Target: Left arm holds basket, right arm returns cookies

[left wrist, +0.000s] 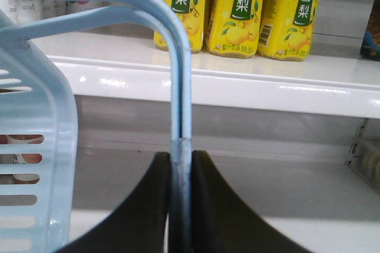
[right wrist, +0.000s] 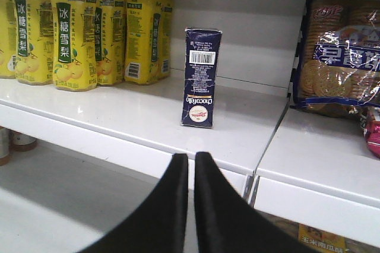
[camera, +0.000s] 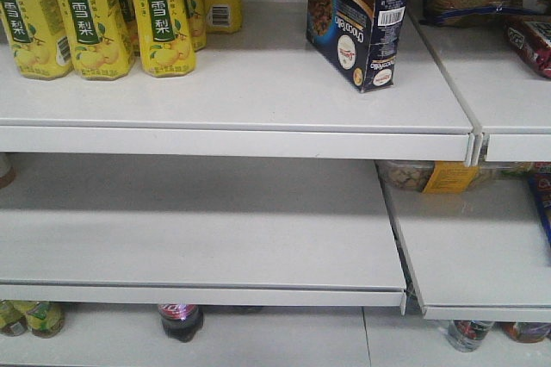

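The left gripper (left wrist: 181,205) is squeezed tight on the flat hoop handle (left wrist: 178,87) of the light blue basket (left wrist: 35,146). The handle goes straight up from between the two black fingers and bends over to the left. The slotted basket wall hangs just left of the gripper. Far ahead and above it, yellow pear drink bottles (left wrist: 237,9) stand on a white shelf (left wrist: 237,81).

The right gripper (right wrist: 190,205) holds nothing. Its two black fingers are pressed close, with only a thin gap between them. The cookie box (right wrist: 200,78) stands upright on the shelf straight ahead of this gripper and a little above it, well apart from the fingers. Its narrow end with the barcode faces the gripper. Yellow bottles stand to the left of the box. A bag of round biscuits (right wrist: 341,57) sits off to the right.
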Controlling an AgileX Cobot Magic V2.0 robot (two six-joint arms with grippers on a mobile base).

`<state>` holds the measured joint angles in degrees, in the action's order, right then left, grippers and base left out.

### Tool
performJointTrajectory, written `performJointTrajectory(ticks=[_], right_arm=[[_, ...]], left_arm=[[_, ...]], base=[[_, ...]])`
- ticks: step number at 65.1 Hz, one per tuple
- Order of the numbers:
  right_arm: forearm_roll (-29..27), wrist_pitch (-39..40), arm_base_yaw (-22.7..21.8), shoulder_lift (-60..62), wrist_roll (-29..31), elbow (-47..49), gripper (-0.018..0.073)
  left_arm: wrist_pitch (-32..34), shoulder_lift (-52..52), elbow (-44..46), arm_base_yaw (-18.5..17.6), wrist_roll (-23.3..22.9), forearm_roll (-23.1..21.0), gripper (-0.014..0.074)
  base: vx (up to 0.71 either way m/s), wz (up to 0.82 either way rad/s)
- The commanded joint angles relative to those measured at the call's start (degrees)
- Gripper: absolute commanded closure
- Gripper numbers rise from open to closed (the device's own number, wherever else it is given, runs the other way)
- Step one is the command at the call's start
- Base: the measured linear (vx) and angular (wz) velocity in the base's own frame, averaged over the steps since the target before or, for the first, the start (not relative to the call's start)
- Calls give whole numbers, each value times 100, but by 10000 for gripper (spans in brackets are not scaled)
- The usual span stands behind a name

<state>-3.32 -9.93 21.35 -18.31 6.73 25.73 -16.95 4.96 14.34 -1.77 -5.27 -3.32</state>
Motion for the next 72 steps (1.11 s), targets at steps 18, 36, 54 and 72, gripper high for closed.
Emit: performJointTrajectory(ticks=[18, 36, 54, 72], right_arm=[[17, 400, -27, -48, 28, 152, 562], [17, 400, -27, -48, 28, 152, 562], [17, 400, -27, -48, 28, 152, 562], [17, 400, -27, -48, 28, 152, 562]], left_arm=[[1505, -644, -1149, 21, 161, 29, 599], [1822, -644, -1462, 21, 493, 194, 599], [1835, -644, -1462, 7, 738, 179, 599], [1848, -644, -1462, 7, 695, 175, 599]], base=[[0, 0], [0, 0], [0, 0], [0, 0]])
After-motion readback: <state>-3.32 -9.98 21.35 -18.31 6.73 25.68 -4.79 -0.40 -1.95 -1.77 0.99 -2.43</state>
